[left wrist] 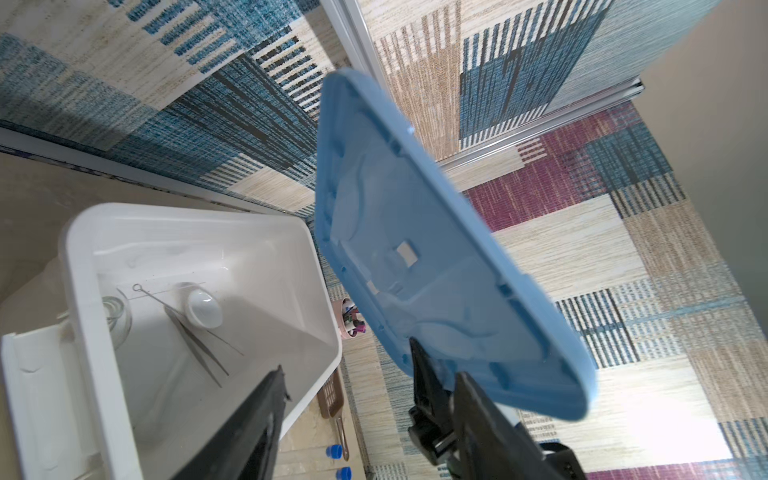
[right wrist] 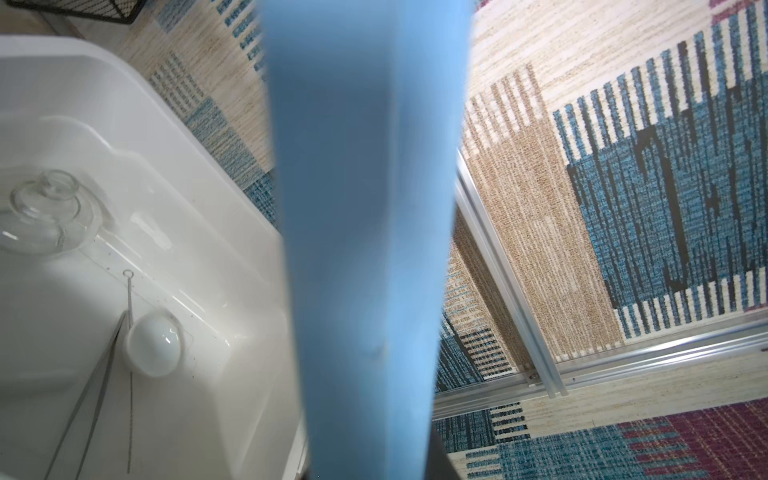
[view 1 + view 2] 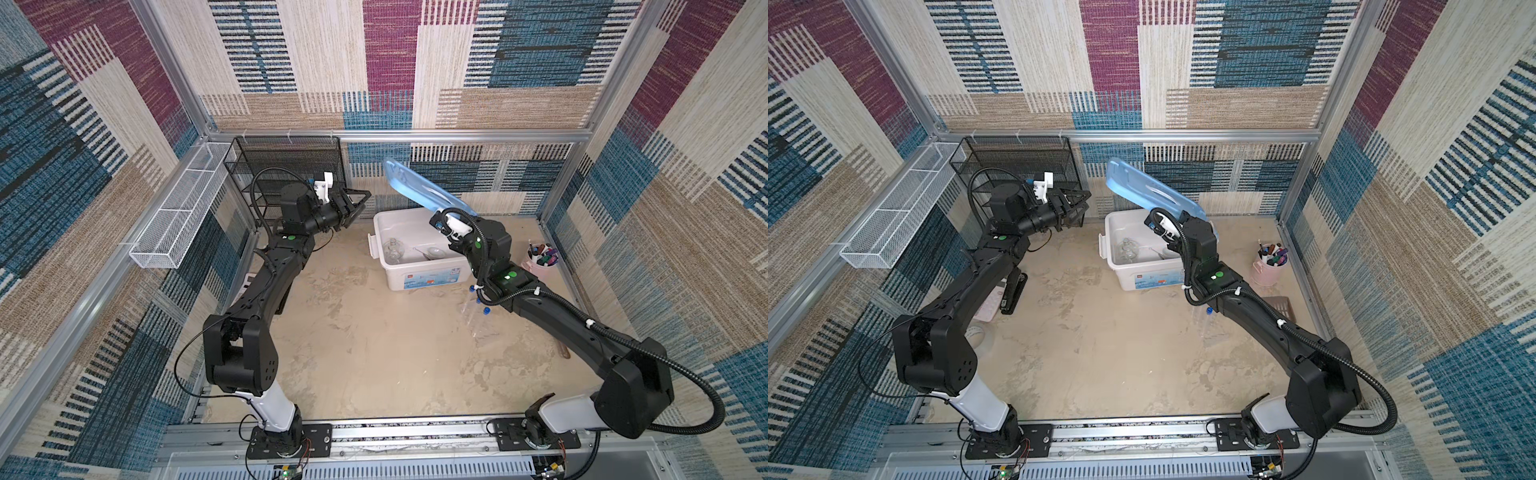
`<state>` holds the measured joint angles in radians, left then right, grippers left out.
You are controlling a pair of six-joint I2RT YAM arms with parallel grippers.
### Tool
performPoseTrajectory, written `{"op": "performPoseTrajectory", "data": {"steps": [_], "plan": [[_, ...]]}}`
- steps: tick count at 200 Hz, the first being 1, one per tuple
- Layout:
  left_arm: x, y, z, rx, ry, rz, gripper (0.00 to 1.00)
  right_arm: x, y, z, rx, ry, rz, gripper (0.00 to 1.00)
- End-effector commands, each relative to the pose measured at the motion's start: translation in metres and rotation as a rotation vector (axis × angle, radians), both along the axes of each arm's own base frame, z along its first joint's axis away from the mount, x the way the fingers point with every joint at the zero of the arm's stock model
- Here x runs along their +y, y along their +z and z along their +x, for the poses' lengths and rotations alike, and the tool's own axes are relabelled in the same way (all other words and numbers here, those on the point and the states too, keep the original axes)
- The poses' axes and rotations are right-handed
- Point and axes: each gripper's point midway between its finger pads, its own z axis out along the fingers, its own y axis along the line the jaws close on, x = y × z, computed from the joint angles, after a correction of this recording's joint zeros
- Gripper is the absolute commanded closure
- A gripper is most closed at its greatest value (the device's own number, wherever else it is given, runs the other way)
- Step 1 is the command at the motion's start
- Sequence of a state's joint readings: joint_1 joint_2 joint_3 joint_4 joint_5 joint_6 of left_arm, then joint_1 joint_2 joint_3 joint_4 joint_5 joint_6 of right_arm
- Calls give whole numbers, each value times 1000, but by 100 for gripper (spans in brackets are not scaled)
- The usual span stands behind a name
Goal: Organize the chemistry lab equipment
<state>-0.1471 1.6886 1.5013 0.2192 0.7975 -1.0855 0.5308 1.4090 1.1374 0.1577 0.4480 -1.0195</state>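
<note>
**Right gripper holds the lid up; left jaws wide beside the open bin**

The right gripper point(image 3: 437, 217) is clamped on the low edge of the blue lid point(image 3: 419, 187). The lid stands tilted over the back right of the white bin point(image 3: 419, 282), its long axis rising toward the left. The left gripper point(image 3: 359, 203) hangs with jaws wide and empty, left of the bin and in front of the black mesh rack point(image 3: 286, 166).

The bin's left and front rims lie open from above. Inside are a glass flask point(image 2: 45, 216), neck up by the left wall, and a white dish point(image 2: 153, 349). Just beside the dish, tweezers point(image 2: 89, 386) and wire brush point(image 2: 129, 386) lie roughly parallel, the brush's loop toward the flask.

Three test tubes point(image 3: 478, 300) lie flat on the table near the bin's front right corner, partly under the right arm, blue caps toward the bin. A pink pen cup point(image 3: 542, 266) and brown scoop point(image 3: 1279, 309) sit near the right wall.
</note>
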Motion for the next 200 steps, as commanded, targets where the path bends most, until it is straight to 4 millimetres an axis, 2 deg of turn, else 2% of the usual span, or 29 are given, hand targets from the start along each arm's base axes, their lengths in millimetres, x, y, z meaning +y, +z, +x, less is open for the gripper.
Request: {"op": "performPoseTrajectory", "data": {"steps": [1,74,128,200], "plan": [[-1,16,-3,-41,-15,-43,35,0,21,-2,-113,3,-12,83],[-4,-4,4,25,-4,-39,35,7,-11,3,-80,17,-103,82],[-20,-18,7,60,-34,-38,36,12,-21,4,-78,23,-134,82],[-43,-33,9,96,-89,-35,47,19,-26,6,-91,32,-152,81]]}}
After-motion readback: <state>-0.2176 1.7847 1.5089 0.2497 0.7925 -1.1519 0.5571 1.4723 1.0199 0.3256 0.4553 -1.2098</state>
